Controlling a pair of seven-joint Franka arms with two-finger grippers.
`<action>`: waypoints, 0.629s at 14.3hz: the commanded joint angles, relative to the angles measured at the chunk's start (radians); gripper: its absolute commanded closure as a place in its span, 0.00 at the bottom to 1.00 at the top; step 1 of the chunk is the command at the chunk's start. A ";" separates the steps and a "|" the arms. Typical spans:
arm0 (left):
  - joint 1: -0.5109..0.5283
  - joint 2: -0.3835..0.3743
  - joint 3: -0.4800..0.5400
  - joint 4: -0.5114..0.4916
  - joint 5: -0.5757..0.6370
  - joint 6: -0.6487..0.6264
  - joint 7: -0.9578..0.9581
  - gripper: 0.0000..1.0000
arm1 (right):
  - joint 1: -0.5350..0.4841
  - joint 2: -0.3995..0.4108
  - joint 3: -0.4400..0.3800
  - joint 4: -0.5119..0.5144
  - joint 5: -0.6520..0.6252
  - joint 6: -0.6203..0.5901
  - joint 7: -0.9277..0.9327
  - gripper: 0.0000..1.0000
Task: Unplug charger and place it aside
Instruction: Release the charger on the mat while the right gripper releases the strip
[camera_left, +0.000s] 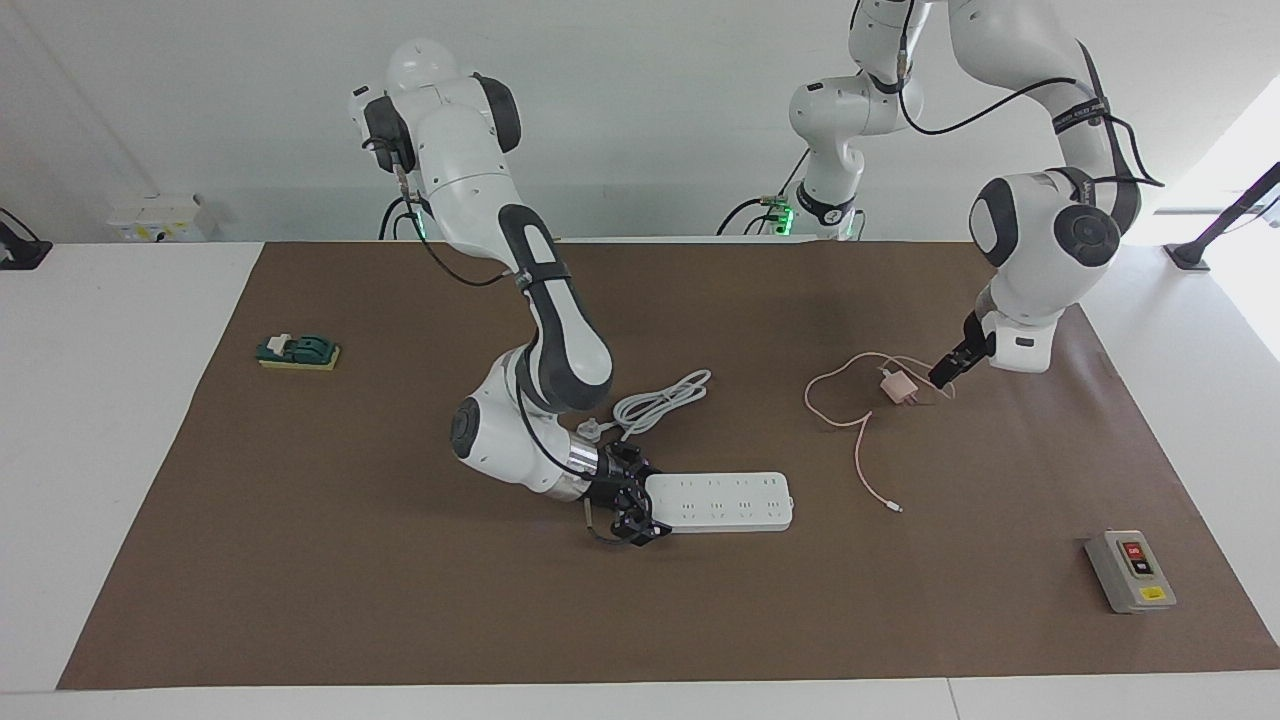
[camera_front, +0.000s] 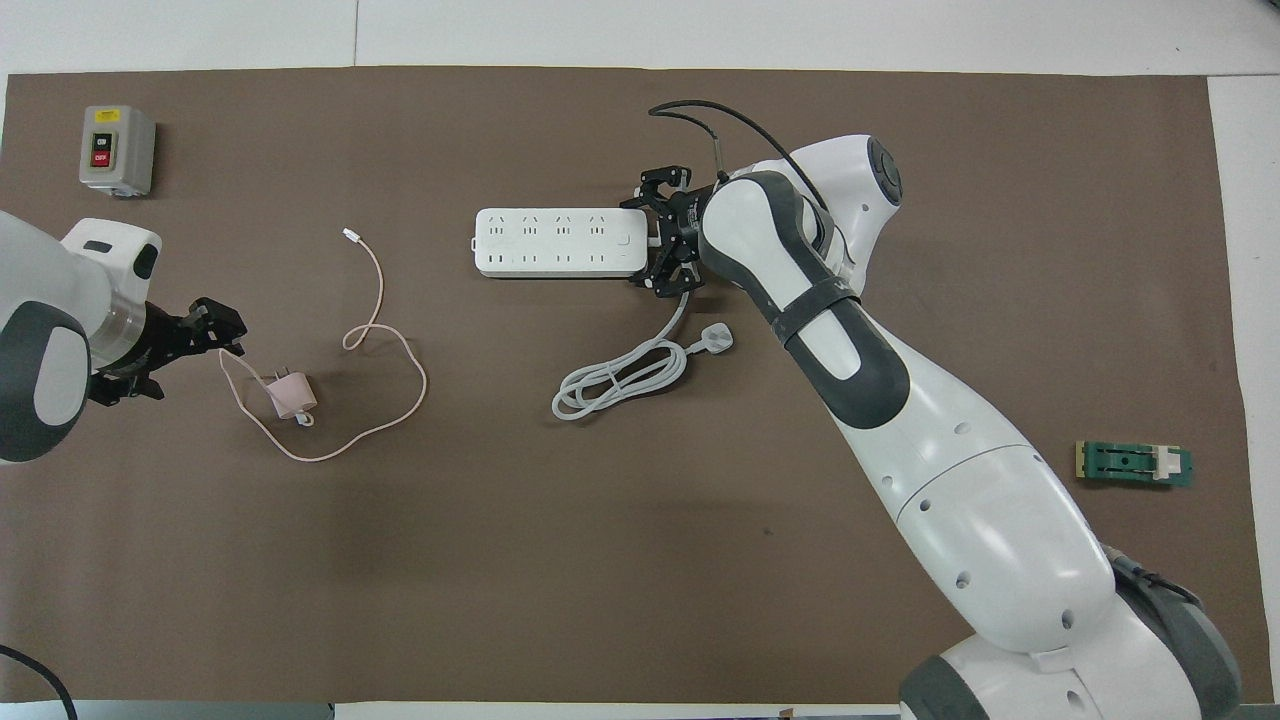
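Charger (camera_left: 893, 386): pale pink cube adapter, lying on the brown mat of the desk (camera_left: 300, 600) toward the left arm's end, well apart from the power strip; thin pink cable (camera_left: 860, 450) loops beside it, free tip nearer the strip.
Power strip (camera_left: 722, 500): white, sockets empty as far as shows; its thick white cord (camera_left: 660, 398) coiled nearer the robots, three-pin plug (camera_front: 716, 338) loose on the mat.
Left end effector (camera_left: 948, 370): just beside the charger, clear of it, fingers apart, nothing held.
Right end effector (camera_left: 632, 506): low at the cord end of the power strip, fingers spread either side of that end; whether they touch the strip, cannot tell. Holds nothing lifted.
Step in hand: release. Charger looks unplugged and set aside, so the task seems nearly done.
Next move: judged, both arms need only draw up and away without snagging the pink cable or nudging the strip.
Other items: grey switch box (camera_left: 1130, 570); green block (camera_left: 298, 351); both untouched.
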 joint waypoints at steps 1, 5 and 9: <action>0.014 -0.059 -0.008 0.061 -0.010 -0.093 0.034 0.04 | -0.051 -0.025 -0.018 -0.066 -0.017 -0.052 -0.097 0.00; 0.017 -0.096 -0.001 0.122 -0.009 -0.180 0.244 0.05 | -0.086 -0.072 -0.023 -0.144 -0.047 -0.089 -0.191 0.00; 0.014 -0.092 -0.002 0.240 -0.009 -0.307 0.352 0.05 | -0.133 -0.152 -0.024 -0.193 -0.238 -0.135 -0.211 0.00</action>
